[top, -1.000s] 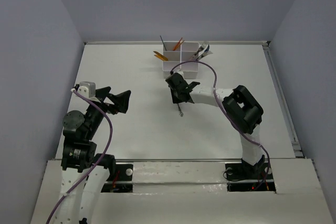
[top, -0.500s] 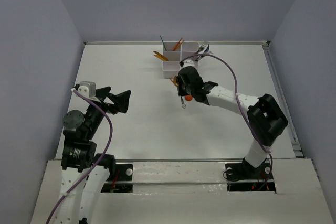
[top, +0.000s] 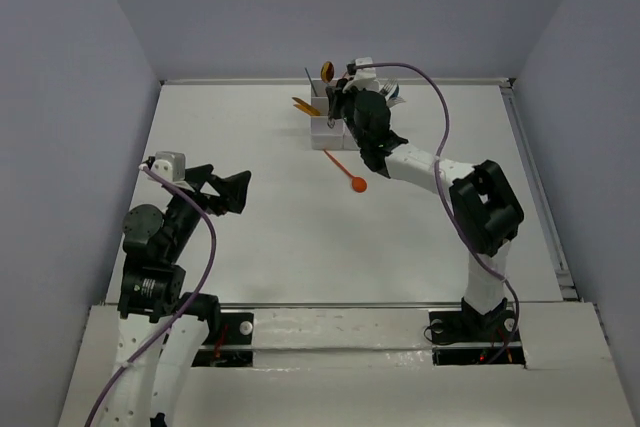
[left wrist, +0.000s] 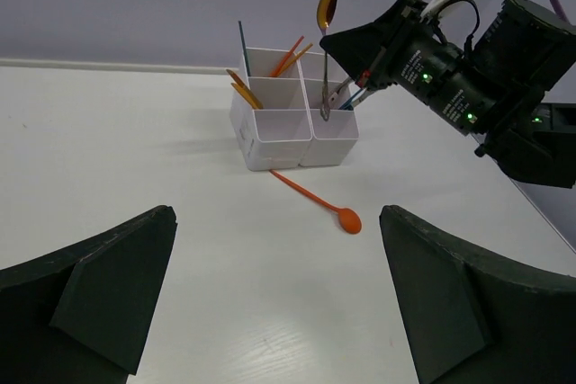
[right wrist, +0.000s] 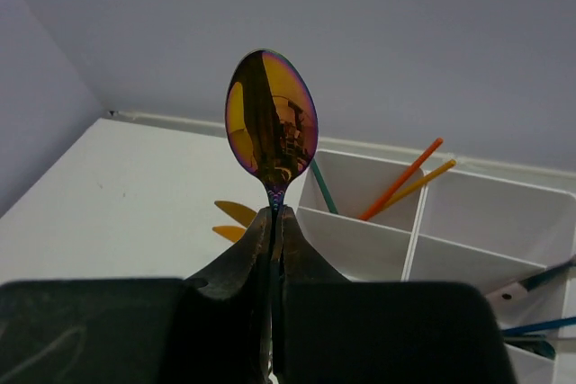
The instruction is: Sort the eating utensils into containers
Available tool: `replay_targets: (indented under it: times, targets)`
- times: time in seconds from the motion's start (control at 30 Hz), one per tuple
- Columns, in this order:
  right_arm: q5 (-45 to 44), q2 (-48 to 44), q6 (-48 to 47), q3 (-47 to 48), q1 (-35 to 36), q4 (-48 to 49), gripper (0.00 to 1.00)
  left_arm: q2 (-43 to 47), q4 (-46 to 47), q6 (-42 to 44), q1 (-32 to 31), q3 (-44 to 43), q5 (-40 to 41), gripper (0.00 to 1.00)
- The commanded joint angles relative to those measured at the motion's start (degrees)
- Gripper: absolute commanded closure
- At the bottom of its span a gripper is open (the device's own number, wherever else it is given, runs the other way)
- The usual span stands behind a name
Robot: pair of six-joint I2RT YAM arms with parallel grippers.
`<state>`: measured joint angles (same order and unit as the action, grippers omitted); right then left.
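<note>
My right gripper (top: 343, 99) is shut on a shiny gold-purple spoon (right wrist: 270, 119). It holds the spoon upright, bowl up, over the white containers (left wrist: 292, 137). In the left wrist view the spoon (left wrist: 327, 8) hangs with its handle end at the rim of a right-column compartment. The compartments hold orange sticks (left wrist: 290, 54), a teal stick (left wrist: 243, 42), yellow-orange pieces (left wrist: 241, 89) and blue and silver forks (left wrist: 349, 92). An orange spoon (top: 347, 173) lies flat on the table in front of the containers. My left gripper (top: 226, 192) is open and empty, far to the left.
The containers (top: 322, 126) stand near the back wall of the white table. The right arm (top: 440, 172) stretches across the right half of the table. A raised rail (top: 535, 187) runs along the table's right edge.
My right gripper has carried the shiny spoon from mid-table back to the containers and turned it upright. The orange spoon now lies uncovered. The left arm has barely moved.
</note>
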<state>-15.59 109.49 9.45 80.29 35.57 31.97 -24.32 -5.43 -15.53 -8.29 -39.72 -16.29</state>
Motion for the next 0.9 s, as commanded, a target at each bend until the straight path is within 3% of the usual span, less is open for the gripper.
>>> replay_targets:
  times: [0.0, 0.37, 0.87]
  targets:
    - [-0.05, 4.23, -5.23, 4.96, -0.77, 16.01, 1.0, -1.0, 2.71, 0.24, -0.32, 0.17, -0.93, 0.01]
    - [-0.84, 15.65, -8.66, 11.37, -0.77, 20.77, 1.0, -1.35, 2.97, 0.24, 0.21, 0.09, -1.37, 0.01]
    - [-2.16, 20.41, -8.4, 7.43, -0.77, 26.92, 1.0, -2.05, 3.58, 0.06, 1.79, 0.09, -2.34, 0.01]
